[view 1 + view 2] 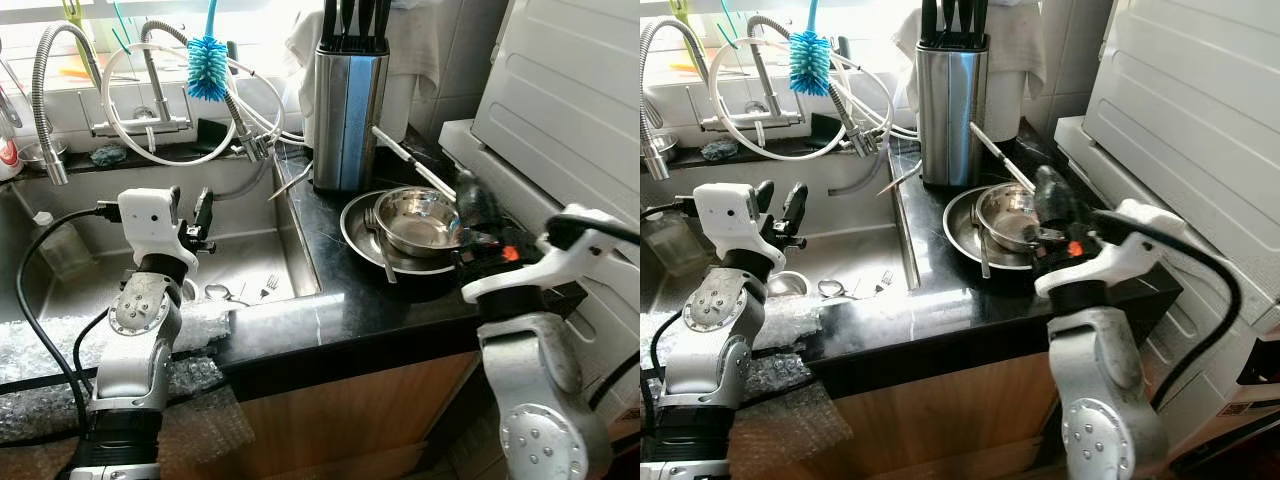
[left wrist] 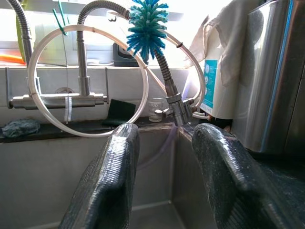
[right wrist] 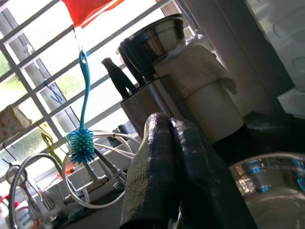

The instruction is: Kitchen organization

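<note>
While its jaws are pressed together with nothing between them, the right gripper (image 1: 1048, 192) hangs just over the 3 o'clock rim of the steel bowl (image 1: 418, 219). That bowl is shiny and round, and it sits inside a wider, shallower steel dish (image 1: 362, 232) on the black bench (image 1: 330, 310), with a fork (image 1: 376, 240) leaning across the dish at the bowl's 9 o'clock. A long thin white stick lies behind the bowl towards 12 o'clock. At 11 o'clock from the bowl stands a steel knife block (image 1: 349, 105) with dark handles poking out, a white cloth (image 3: 198, 67) draped just behind it.

The left gripper (image 1: 201, 222) has its jaws spread apart, holding nothing, above the steel sink (image 1: 250, 255) at 9 o'clock from the bowl. Small cutlery (image 1: 268, 287) lies on the sink floor. Beyond it, at 12 o'clock, a tap (image 2: 85, 71) carries looped white hose (image 2: 38, 62), and a blue bottle brush (image 1: 208, 68) hangs above. Bubble wrap (image 1: 195, 385) covers the near edge.
</note>
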